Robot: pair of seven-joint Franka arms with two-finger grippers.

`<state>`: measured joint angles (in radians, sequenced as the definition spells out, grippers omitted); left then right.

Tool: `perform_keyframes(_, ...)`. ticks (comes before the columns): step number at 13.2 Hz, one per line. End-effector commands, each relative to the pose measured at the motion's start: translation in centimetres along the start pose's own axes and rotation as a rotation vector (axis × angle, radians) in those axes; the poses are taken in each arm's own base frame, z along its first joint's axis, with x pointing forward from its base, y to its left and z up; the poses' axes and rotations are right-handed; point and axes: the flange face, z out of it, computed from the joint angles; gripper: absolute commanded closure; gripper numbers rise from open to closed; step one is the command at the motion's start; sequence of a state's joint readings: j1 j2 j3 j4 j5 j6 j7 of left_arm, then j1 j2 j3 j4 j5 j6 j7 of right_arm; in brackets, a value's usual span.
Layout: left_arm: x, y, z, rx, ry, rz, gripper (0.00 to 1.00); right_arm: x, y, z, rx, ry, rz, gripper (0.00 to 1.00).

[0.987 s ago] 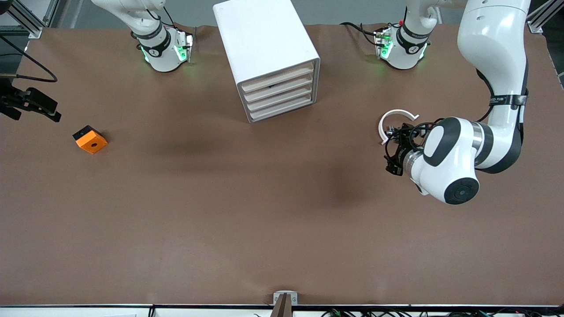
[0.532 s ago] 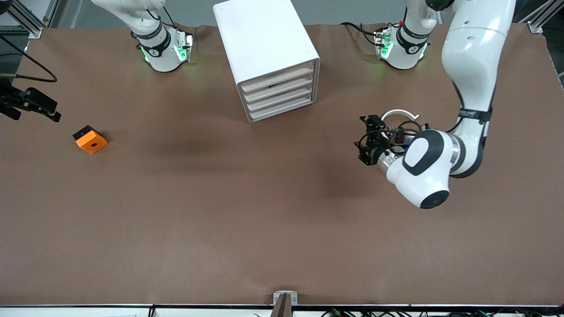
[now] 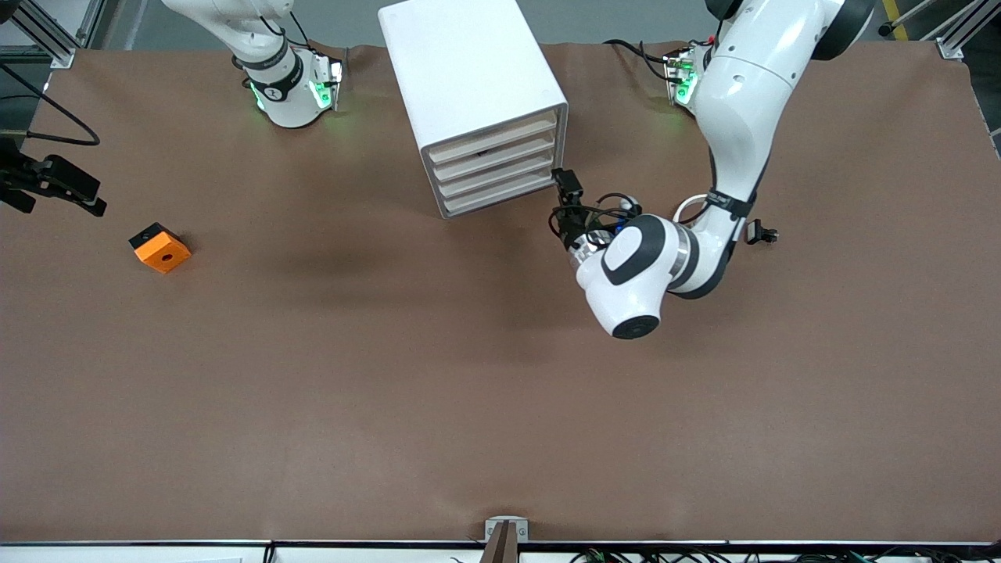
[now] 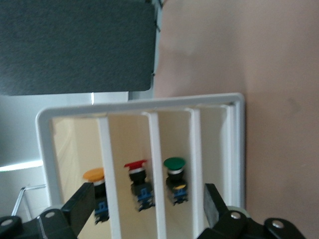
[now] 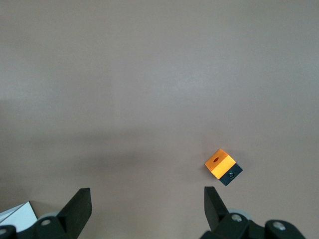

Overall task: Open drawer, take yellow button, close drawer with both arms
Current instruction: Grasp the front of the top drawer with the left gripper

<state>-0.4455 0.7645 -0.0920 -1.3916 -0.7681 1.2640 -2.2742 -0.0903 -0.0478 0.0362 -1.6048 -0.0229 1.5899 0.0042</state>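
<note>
Left gripper (image 4: 144, 209) in front of the drawer unit (image 3: 477, 102), fingers (image 4: 79, 206) spread apart and clamped on nothing, aimed at the drawer fronts from the left arm's end. Through the fronts, three push-buttons in a row (orange-yellow, red, green): the button (image 4: 94, 175) with its orange-yellow cap just beside one fingertip, not touching. Right gripper (image 5: 144, 209) waiting over bare table (image 3: 391, 375), fingers likewise spread and empty. Orange block (image 3: 159, 248) toward the right arm's end, well apart from the drawers.
</note>
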Motion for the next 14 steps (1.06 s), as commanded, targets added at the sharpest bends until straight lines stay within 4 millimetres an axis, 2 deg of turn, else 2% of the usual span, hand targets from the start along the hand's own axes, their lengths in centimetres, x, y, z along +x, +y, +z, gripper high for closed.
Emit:
perform_keyframes(1, -1.1, -0.6, -0.2, 0.034, -0.051, -0.027, 0.13, -0.2, 0.2, -0.8, -0.019, 0.009, -0.006, 0.0)
perform_keyframes(3, -1.8, -1.4, 0.3, 0.054, -0.064, -0.015, 0.17, -0.1, -0.2, -0.7, -0.019, 0.01, -0.011, 0.0)
perform_keyframes(5, -2.8, -2.1, 1.7, 0.056, -0.039, -0.015, 0.35, -0.2, -0.3, -0.8, -0.019, 0.01, -0.017, 0.0)
perform_keyframes(6, -3.0, -2.2, 2.0, 0.06, -0.036, -0.013, 0.39, -0.2, -0.6, -1.1, -0.019, 0.017, -0.021, 0.0)
perform_keyframes(7, -3.1, -2.2, 2.4, 0.066, -0.03, -0.015, 0.39, -0.2, -0.6, -1.4, -0.017, 0.021, -0.019, 0.0)
perform_keyframes(12, -5.2, -3.6, 7.2, 0.1, 0.041, -0.009, 0.4, 0.0, -1.1, -1.5, -0.013, 0.026, -0.028, 0.0)
perform_keyframes(14, -5.5, -3.5, 8.6, 0.12, 0.052, -0.014, 0.48, 0.0, -1.0, -1.5, -0.016, 0.028, -0.027, 0.0)
